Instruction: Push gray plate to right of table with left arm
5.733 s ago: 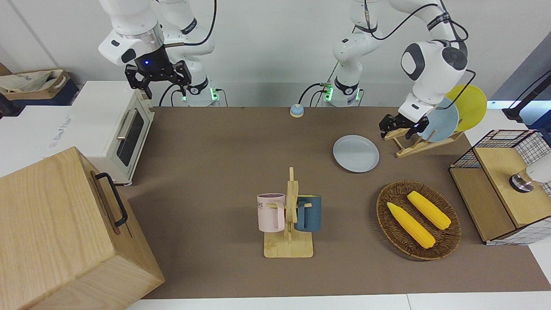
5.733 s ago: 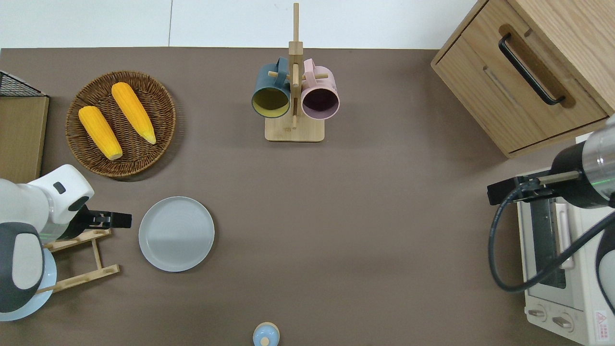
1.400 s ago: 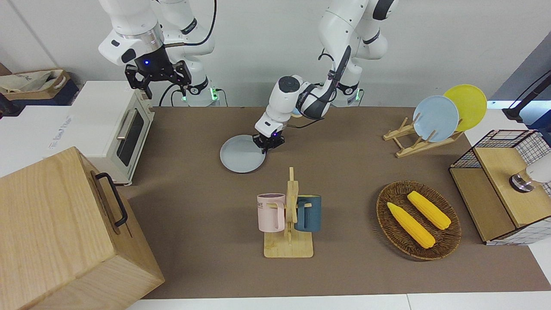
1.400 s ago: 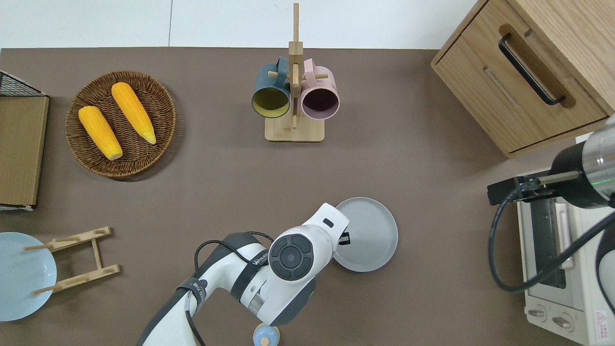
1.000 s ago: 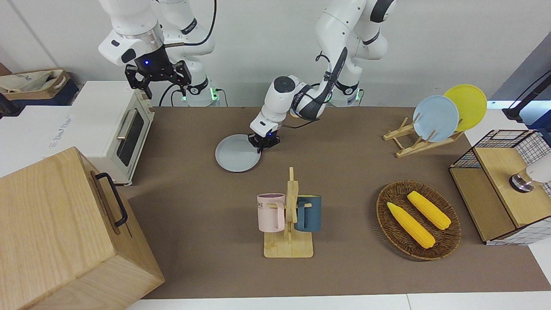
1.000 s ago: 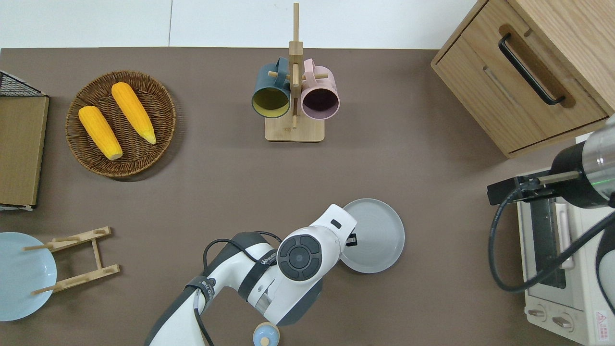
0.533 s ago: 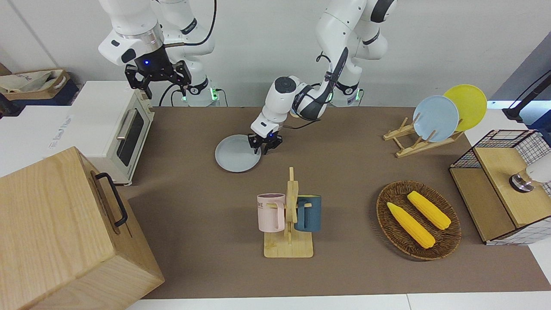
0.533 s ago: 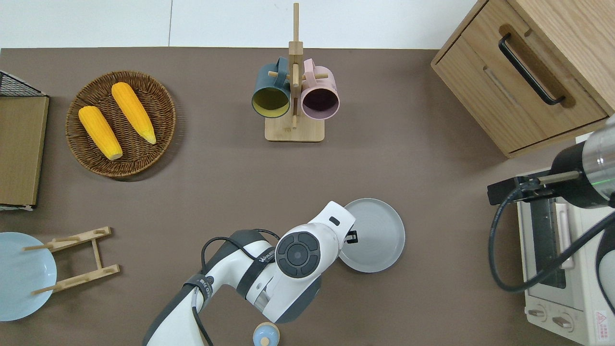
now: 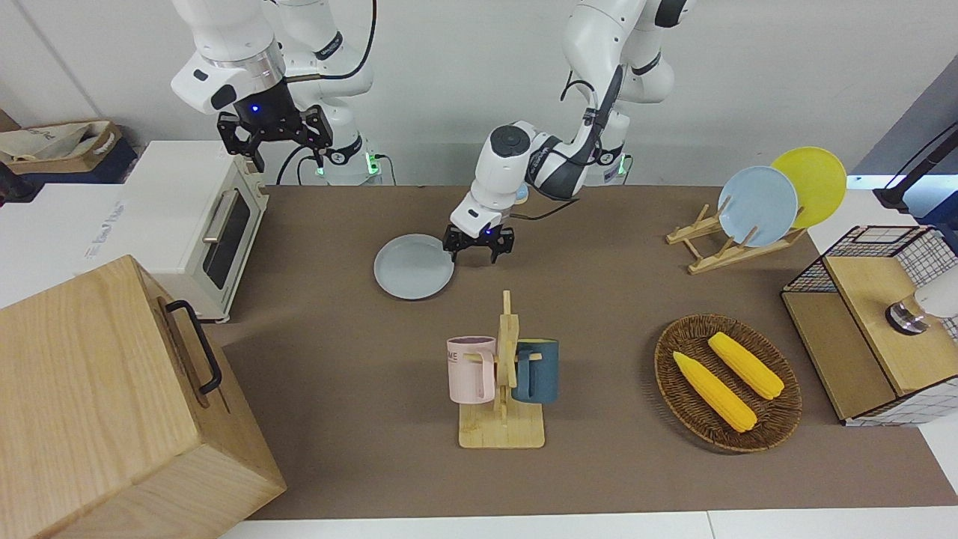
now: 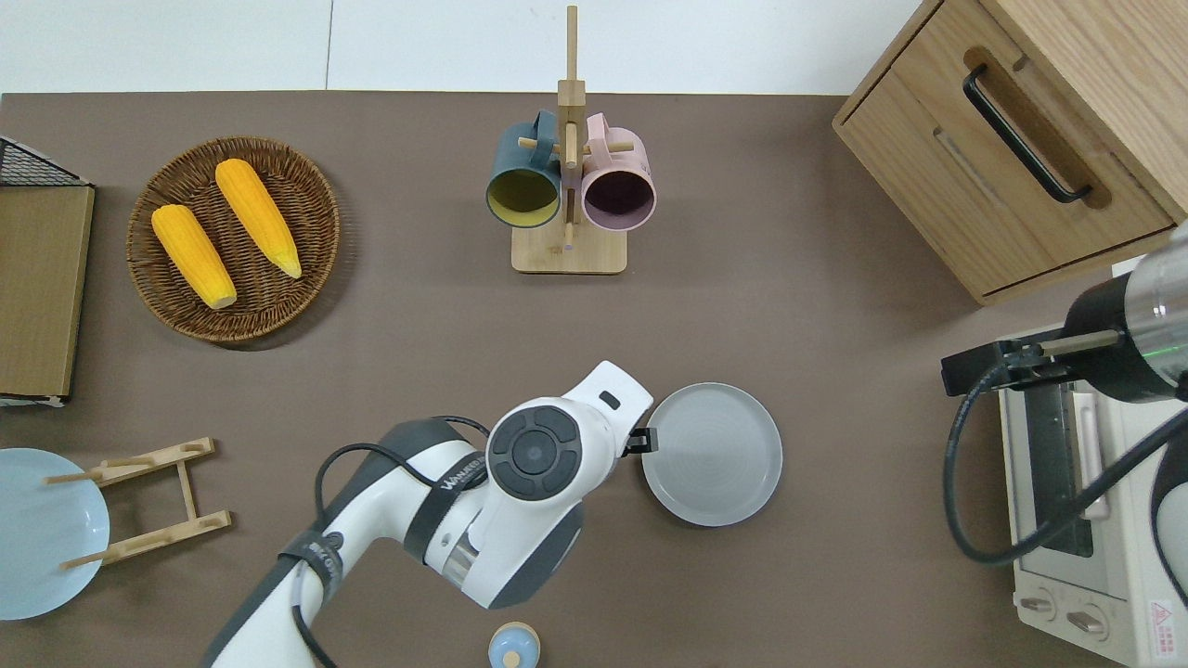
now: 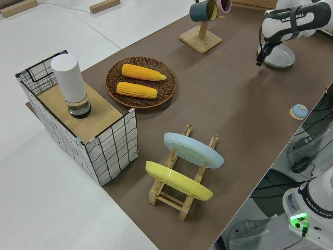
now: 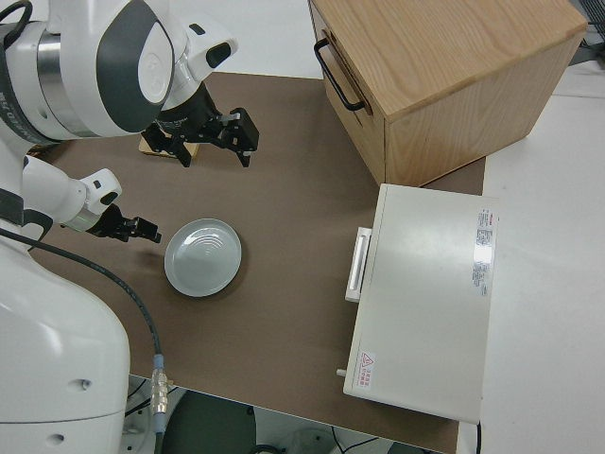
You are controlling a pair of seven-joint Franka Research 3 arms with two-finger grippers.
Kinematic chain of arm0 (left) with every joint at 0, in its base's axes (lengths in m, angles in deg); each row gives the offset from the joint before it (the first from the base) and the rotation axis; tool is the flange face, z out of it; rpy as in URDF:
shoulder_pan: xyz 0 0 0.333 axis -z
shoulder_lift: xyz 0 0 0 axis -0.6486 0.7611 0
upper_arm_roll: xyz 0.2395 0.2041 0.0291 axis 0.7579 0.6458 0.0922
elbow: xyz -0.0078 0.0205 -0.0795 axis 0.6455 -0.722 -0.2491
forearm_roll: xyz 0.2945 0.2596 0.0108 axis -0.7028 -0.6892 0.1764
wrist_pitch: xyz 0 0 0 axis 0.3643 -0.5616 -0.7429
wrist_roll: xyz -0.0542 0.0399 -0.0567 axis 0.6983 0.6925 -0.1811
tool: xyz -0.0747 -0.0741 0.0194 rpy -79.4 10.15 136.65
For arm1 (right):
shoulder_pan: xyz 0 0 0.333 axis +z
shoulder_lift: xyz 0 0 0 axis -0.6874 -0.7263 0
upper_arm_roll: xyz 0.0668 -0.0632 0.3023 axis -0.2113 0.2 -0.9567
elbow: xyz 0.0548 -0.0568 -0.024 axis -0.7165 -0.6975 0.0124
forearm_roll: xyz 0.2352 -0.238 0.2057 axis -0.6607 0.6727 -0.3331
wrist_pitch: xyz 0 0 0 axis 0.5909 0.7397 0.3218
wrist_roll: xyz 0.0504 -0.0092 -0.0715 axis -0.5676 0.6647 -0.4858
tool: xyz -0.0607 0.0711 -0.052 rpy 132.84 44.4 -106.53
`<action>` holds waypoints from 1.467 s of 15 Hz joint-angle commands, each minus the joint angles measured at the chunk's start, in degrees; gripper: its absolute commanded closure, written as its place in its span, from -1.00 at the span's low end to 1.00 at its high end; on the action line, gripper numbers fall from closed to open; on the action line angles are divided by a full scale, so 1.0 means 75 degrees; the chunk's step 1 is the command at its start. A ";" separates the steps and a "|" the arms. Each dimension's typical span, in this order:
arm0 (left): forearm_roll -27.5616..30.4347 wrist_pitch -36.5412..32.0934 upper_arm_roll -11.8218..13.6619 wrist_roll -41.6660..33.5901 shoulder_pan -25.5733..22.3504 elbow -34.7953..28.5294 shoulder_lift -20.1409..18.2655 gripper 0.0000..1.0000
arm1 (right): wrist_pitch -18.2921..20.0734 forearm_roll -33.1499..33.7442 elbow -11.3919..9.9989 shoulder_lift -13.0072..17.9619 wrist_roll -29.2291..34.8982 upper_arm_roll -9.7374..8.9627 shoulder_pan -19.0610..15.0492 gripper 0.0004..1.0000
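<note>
The gray plate [image 9: 413, 267] lies flat on the brown table [image 9: 337, 337], nearer to the robots than the mug rack and toward the right arm's end; it also shows in the overhead view [image 10: 713, 455] and the right side view [image 12: 202, 256]. My left gripper [image 9: 476, 252] is open and empty. It hangs just off the plate's rim on the left arm's side, as the overhead view [image 10: 640, 441] shows, and does not touch the plate. My right gripper [image 9: 275, 138] is open, and that arm is parked.
A wooden mug rack [image 9: 501, 382] with two mugs stands mid-table. A toaster oven [image 9: 202, 224] and a wooden drawer cabinet [image 9: 112, 404] fill the right arm's end. A basket of corn [image 9: 727, 382], a plate rack [image 9: 718, 251] and a wire crate [image 9: 876, 322] are at the left arm's end.
The left gripper slid the plate from beside the plate rack toward the right arm's end. In the last half second it drew back off the rim; the plate lies still.
</note>
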 commanded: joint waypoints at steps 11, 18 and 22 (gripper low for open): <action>-0.0150 -0.4348 0.0038 -0.3864 -0.3454 0.1406 -0.1372 -0.98 | 0.0092 -0.0061 0.0007 0.0058 -0.0008 -0.0031 -0.0084 -0.97; -0.0150 -0.5027 0.0062 -0.5669 -0.4943 0.1943 -0.1853 -0.98 | 0.0092 -0.0061 -0.0004 0.0058 -0.0008 -0.0042 -0.0084 -0.97; -0.0150 -0.5393 0.0085 -0.6280 -0.5390 0.2707 -0.1736 -0.98 | 0.0092 -0.0061 0.0007 0.0058 -0.0008 -0.0042 -0.0084 -0.97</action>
